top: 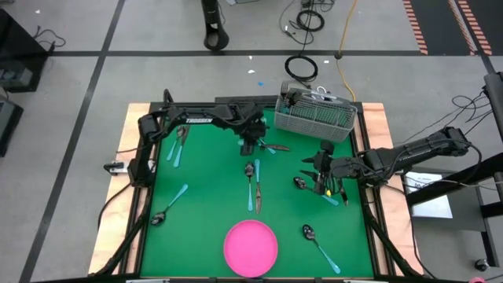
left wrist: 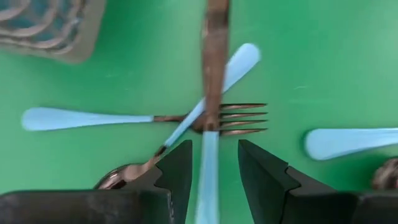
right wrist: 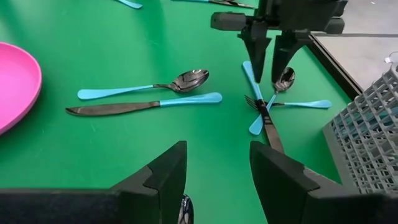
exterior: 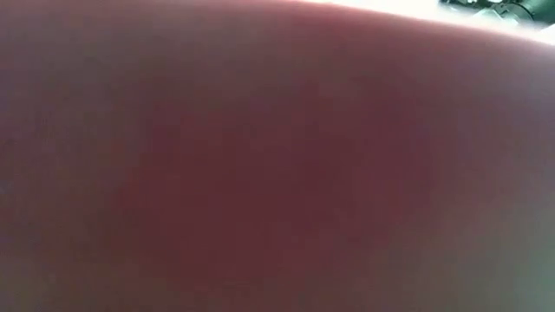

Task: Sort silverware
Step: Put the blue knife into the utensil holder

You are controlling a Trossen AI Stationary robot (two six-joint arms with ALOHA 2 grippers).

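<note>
On the green table (top: 204,212), near the grey wire-mesh basket (top: 314,118), the left gripper (left wrist: 208,163) stands over three crossed pieces, its fingers parted either side of a knife's (left wrist: 209,118) blue handle, not yet clamped. The right gripper (right wrist: 217,180) hovers spread and empty beside other silverware, and more lies scattered toward the pink plate (top: 251,248).

Silverware (right wrist: 180,81) — glossy metal, matt handles.

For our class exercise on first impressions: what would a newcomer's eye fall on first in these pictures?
Probably the round pink plate at the near edge of the green table, with blue-handled silverware scattered around it. Next, the left claw straddling a knife in a crossed pile beside the grey mesh basket. The low view is blocked.
</note>
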